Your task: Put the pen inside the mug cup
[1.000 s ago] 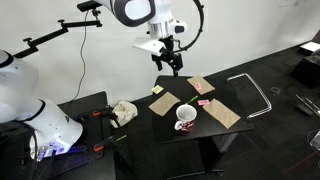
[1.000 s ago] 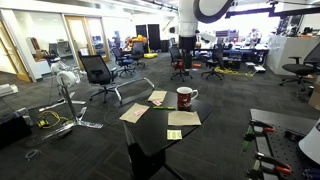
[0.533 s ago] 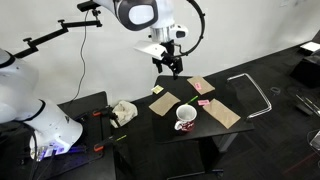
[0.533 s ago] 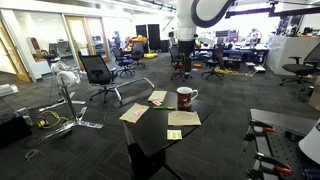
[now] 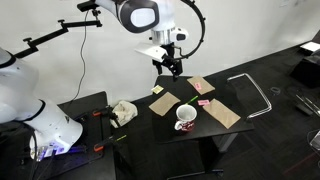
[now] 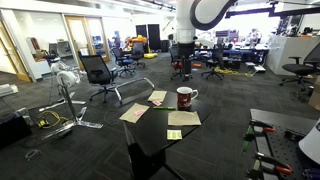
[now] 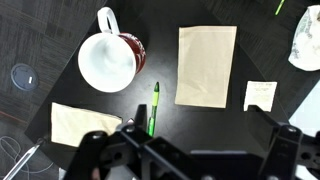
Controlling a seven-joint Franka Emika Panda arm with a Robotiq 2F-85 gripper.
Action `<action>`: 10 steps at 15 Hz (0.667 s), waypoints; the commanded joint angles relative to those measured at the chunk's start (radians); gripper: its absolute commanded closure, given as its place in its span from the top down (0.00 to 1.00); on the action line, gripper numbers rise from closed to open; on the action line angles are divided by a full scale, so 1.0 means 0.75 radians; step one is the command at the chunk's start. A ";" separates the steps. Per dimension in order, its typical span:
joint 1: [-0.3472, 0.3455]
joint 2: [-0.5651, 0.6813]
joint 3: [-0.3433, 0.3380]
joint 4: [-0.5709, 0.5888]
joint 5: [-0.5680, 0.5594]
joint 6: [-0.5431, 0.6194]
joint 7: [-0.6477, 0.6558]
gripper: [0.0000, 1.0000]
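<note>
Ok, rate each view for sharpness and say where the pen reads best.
Wrist view: sharpest, with the pen and mug crisp, though the gripper at the bottom edge is close and blurred. In an exterior view the pen is only a soft speck. In an exterior view the mug is clear but the pen is just a small green stroke.

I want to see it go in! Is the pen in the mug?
Out. The pen lies on the table beside the mug, which looks empty.

Counts on table: 1 mug cup (image 7: 107,62); 1 pen (image 7: 153,110); 3 brown paper sheets (image 5: 164,102); 1 small pale note (image 7: 260,95); 2 pink objects (image 5: 205,102).
</note>
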 commanded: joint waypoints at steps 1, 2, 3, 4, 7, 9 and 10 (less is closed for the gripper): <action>-0.004 0.112 0.002 0.086 0.041 0.007 -0.043 1.00; -0.007 0.142 0.004 0.108 0.049 0.011 -0.048 1.00; -0.011 0.169 0.007 0.128 0.056 0.017 -0.053 1.00; -0.015 0.200 0.009 0.150 0.066 0.037 -0.053 1.00; -0.029 0.289 0.023 0.217 0.105 0.085 -0.068 1.00; -0.038 0.345 0.030 0.259 0.122 0.112 -0.073 1.00; -0.040 0.368 0.032 0.274 0.119 0.130 -0.064 1.00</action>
